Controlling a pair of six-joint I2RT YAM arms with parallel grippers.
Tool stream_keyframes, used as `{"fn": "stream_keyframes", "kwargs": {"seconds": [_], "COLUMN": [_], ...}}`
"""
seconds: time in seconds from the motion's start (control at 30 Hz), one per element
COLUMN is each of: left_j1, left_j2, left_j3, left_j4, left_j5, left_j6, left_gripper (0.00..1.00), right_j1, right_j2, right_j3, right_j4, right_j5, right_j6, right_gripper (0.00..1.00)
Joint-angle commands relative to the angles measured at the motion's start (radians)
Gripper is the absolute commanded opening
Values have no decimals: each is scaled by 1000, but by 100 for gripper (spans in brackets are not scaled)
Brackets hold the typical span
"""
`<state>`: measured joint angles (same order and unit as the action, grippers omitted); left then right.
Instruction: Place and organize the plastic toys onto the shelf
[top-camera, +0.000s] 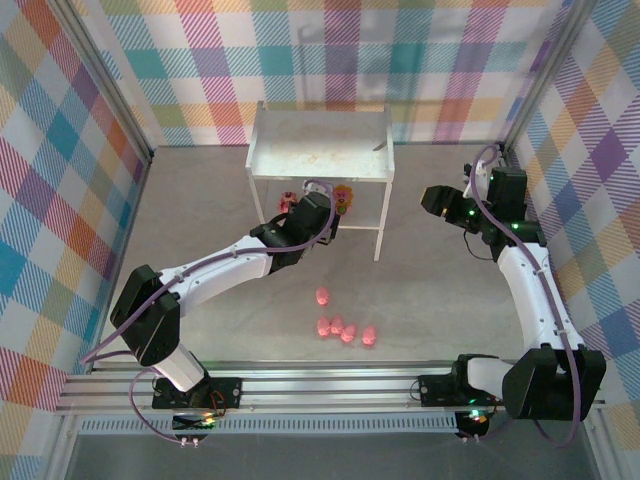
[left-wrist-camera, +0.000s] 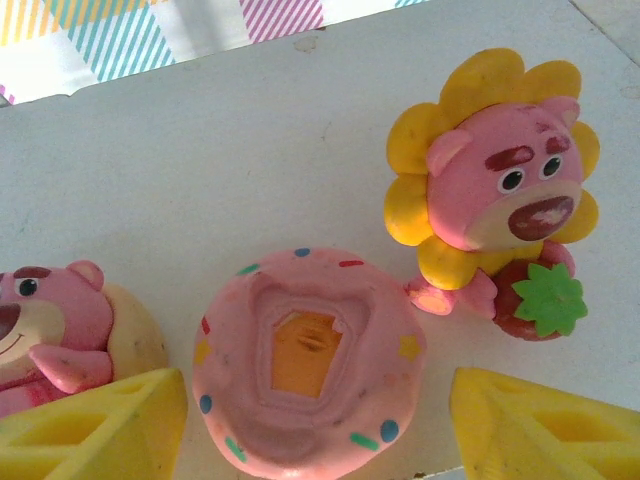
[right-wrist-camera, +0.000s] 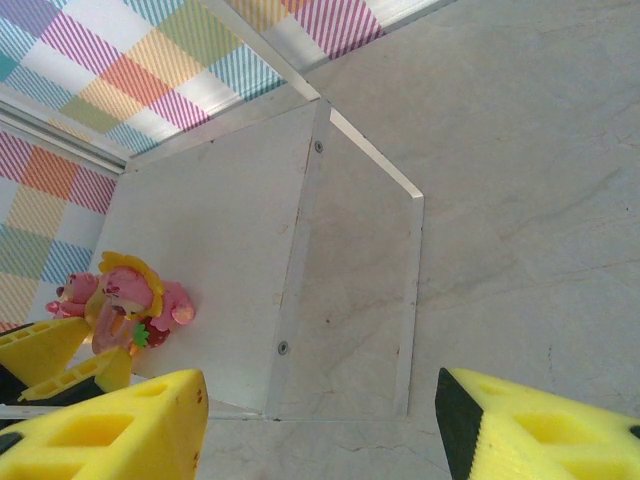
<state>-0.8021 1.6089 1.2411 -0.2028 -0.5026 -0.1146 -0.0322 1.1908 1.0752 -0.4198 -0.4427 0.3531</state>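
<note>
The white shelf (top-camera: 320, 145) stands at the back middle. My left gripper (top-camera: 318, 215) reaches into its lower tier (left-wrist-camera: 200, 150). There the pink ring donut (left-wrist-camera: 308, 360) lies flat between my open left gripper (left-wrist-camera: 318, 378), with a thin gap to each yellow finger (left-wrist-camera: 90, 420). A pink-red bear figure (left-wrist-camera: 50, 330) sits left of the donut and a yellow-petalled bear figure (left-wrist-camera: 490, 200) to its right. Several pink pigs (top-camera: 340, 328) lie on the table in front of the shelf. My right gripper (top-camera: 437, 200) hangs open and empty right of the shelf, jaws wide (right-wrist-camera: 320, 390).
The shelf's thin front right leg (top-camera: 378, 235) stands between the two arms. Plaid walls close in the back and both sides, and a metal rail (top-camera: 320, 385) runs along the near edge. In the right wrist view the two bear figures (right-wrist-camera: 125, 295) sit on the lower tier (right-wrist-camera: 210, 240).
</note>
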Motion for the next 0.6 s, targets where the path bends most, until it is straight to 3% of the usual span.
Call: {"fn": "stream_keyframes", "kwargs": {"seconds": [0.0,0.57], "left_j1": [14,-69], "left_j2": [-47,-223], "left_j3": [-9,-84], "left_j4": [70,74], "left_j5": [0,76], "left_j6": [-1,-8], "left_gripper": [68,65], "right_j1": [3,3], "right_j2": [-2,-8], "right_j3": [26,22], "right_j4": [13,8], "right_j5": [-17,-9], "right_j6": [-16,-16], "right_gripper": [63,63]}}
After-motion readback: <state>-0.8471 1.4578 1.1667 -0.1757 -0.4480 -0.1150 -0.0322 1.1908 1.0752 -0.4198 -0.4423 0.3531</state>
